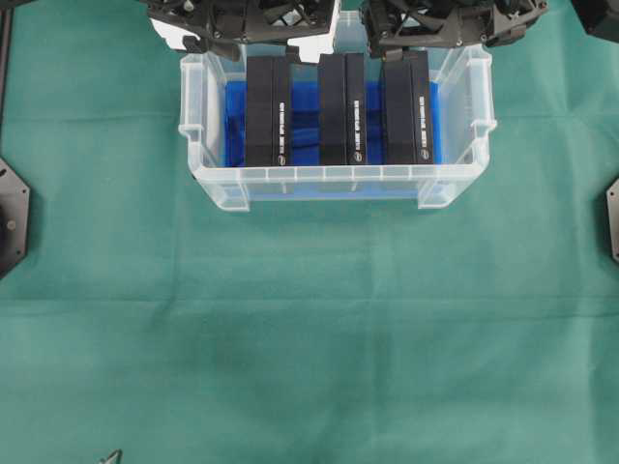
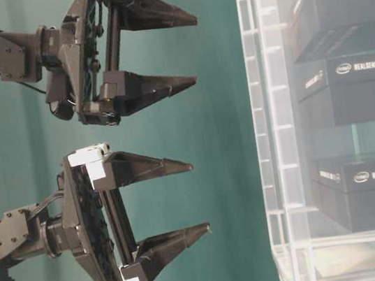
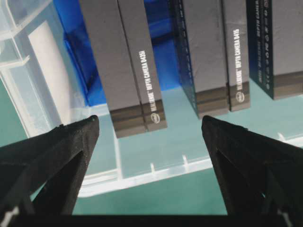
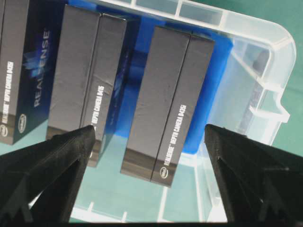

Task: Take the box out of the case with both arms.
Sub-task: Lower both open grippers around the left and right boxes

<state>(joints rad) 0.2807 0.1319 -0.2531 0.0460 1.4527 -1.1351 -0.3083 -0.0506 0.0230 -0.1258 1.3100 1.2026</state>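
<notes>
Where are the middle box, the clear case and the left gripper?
middle box (image 1: 341, 108), overhead view, on its dark top face.
clear case (image 1: 334, 175), overhead view, on its near rim.
left gripper (image 3: 150, 126), left wrist view, midway between its open fingertips.

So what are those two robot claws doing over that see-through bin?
Two robot arms are reaching toward a clear plastic case that holds three black boxes standing side by side on a blue sheet. The left end effector is wide open above the left box, and the right end effector is wide open above the right box. The middle box sits between them. Neither arm is holding or touching a box yet.
</notes>
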